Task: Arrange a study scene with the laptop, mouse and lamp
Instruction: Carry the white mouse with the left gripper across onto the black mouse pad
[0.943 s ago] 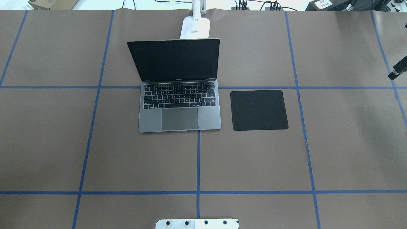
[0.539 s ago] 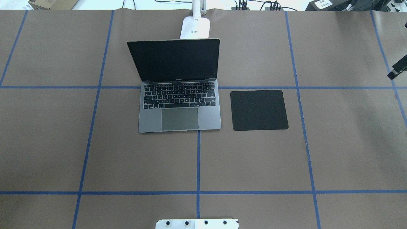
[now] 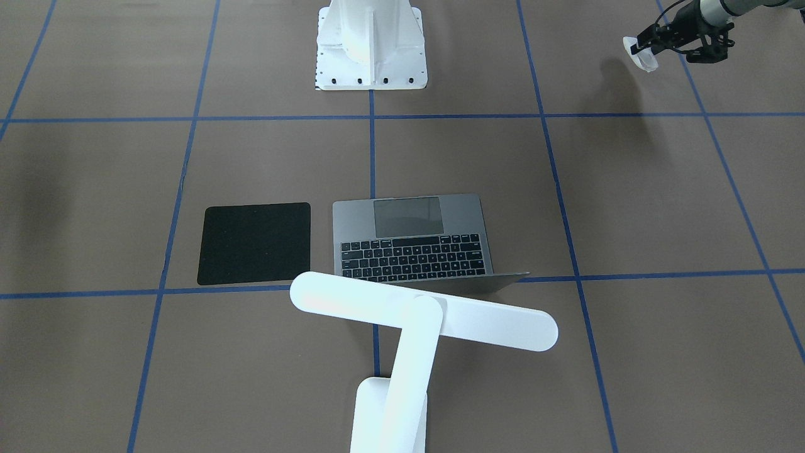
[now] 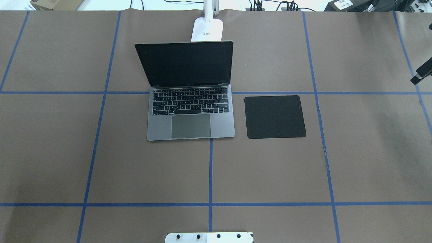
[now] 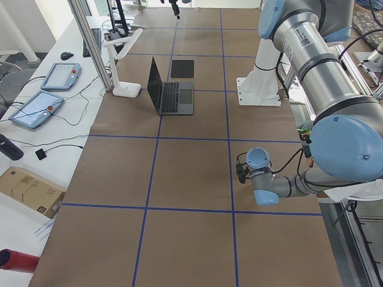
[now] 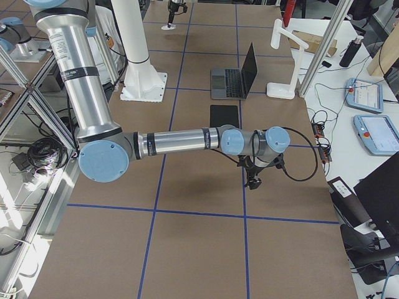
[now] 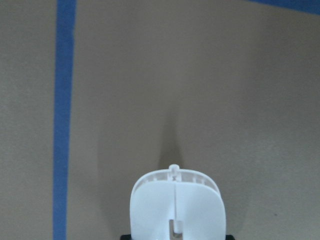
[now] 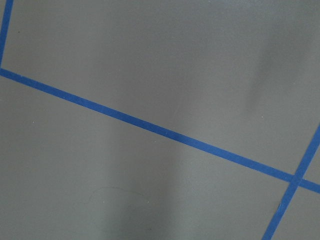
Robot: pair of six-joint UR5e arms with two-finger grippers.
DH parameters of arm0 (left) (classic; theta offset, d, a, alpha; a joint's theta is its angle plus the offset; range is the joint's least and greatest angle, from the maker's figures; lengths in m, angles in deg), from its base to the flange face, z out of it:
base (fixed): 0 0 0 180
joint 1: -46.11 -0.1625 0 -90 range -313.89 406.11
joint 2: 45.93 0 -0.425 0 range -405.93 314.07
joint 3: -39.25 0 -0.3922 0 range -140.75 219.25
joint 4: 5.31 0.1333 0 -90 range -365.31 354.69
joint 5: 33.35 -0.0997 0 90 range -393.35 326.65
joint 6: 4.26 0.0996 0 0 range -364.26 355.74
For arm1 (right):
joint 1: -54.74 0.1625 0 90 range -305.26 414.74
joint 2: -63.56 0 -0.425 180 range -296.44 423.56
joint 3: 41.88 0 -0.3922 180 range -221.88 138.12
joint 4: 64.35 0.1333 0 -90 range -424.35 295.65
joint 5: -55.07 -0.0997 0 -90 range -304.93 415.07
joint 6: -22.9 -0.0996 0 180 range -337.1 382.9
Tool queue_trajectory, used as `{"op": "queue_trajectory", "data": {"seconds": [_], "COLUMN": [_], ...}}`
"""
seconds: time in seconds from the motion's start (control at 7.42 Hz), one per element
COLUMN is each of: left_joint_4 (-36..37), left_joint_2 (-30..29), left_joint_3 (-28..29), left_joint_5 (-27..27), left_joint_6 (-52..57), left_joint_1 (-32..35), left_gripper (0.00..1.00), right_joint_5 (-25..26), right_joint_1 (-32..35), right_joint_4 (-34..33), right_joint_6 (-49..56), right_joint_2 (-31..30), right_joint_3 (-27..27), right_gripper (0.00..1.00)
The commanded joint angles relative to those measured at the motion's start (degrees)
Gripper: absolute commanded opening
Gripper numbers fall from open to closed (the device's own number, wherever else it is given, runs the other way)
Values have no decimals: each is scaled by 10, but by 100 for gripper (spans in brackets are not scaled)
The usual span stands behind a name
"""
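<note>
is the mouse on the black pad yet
No, the black pad lies bare beside the laptop, and the mouse is held in the left gripper far from it.

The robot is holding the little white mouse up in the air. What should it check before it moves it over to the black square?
1. Mouse gripped by the left gripper, held in the air: ok.
2. Black pad has nothing on it: ok.
3. Laptop open beside the pad, with a gap between them: ok.
4. Lamp stands behind the laptop's lid; its head does not reach over the pad: ok.
5. Right gripper far off to the pad's side, out of the way: ok.
6. Right gripper open or shut: cannot tell.
</note>
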Motion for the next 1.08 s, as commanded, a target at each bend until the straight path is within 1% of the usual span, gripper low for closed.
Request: {"op": "queue_trajectory", "data": {"seconds": [0.0, 0.13, 0.27, 0.4, 0.54, 0.67, 0.81, 0.94], "left_joint_4": [57, 174, 332, 422, 487, 608, 770, 872], "left_joint_2": [-11, -60, -127, -195, -266, -389, -551, -687], "left_joint_3": [-97, -164, -231, -244, -244, -241, -215, -160], "left_joint_5": [0, -3, -2, -2, -3, -4, -8, -11], "left_joint_6": [-15, -13, -6, 15, 31, 53, 88, 94], "left_joint_1": [10, 28, 51, 69, 98, 121, 149, 157], "left_gripper": [43, 43, 43, 43, 43, 43, 43, 43], "right_joint_5": [-3, -6, -6, -6, -6, -6, -6, -6], "right_joint_1": [-1, -3, -10, -12, -14, -15, -17, -18], "right_joint_4": [0, 0, 0, 0, 0, 0, 0, 0], "right_joint_6": [-5, -6, -12, -12, -12, -12, -12, -12], "right_joint_2": [0, 0, 0, 1, 1, 1, 2, 2], "right_joint_3": [1, 3, 6, 7, 8, 9, 9, 9], "right_gripper": [98, 98, 98, 98, 98, 98, 98, 98]}}
